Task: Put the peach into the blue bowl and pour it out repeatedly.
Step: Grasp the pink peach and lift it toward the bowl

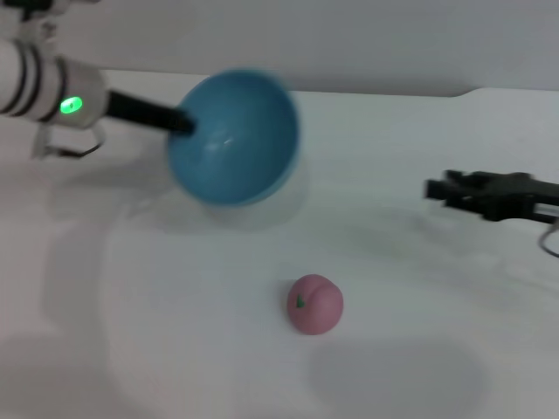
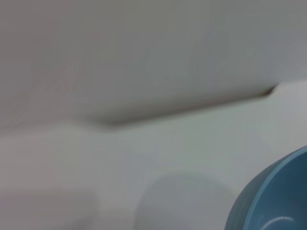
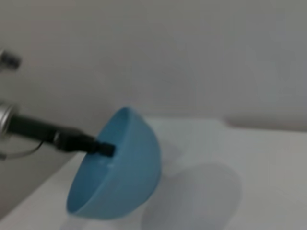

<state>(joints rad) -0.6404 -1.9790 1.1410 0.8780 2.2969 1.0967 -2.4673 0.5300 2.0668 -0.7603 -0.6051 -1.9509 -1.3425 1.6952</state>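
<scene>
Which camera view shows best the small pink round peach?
The head view. There the small pink round peach lies whole and uncovered on the white table, in front of the tilted glossy light-blue bowl that the left hand holds. Neither the left wrist view nor the right wrist view shows the peach.

- I find no writing, label, brand, number or sign that I can read in any of my three views.
- The nearest thing to a mark is a plain green light (image 1: pixel 71 106) glowing on my left arm, at about ten o'clock in the head view; it carries no letters or figures.
</scene>
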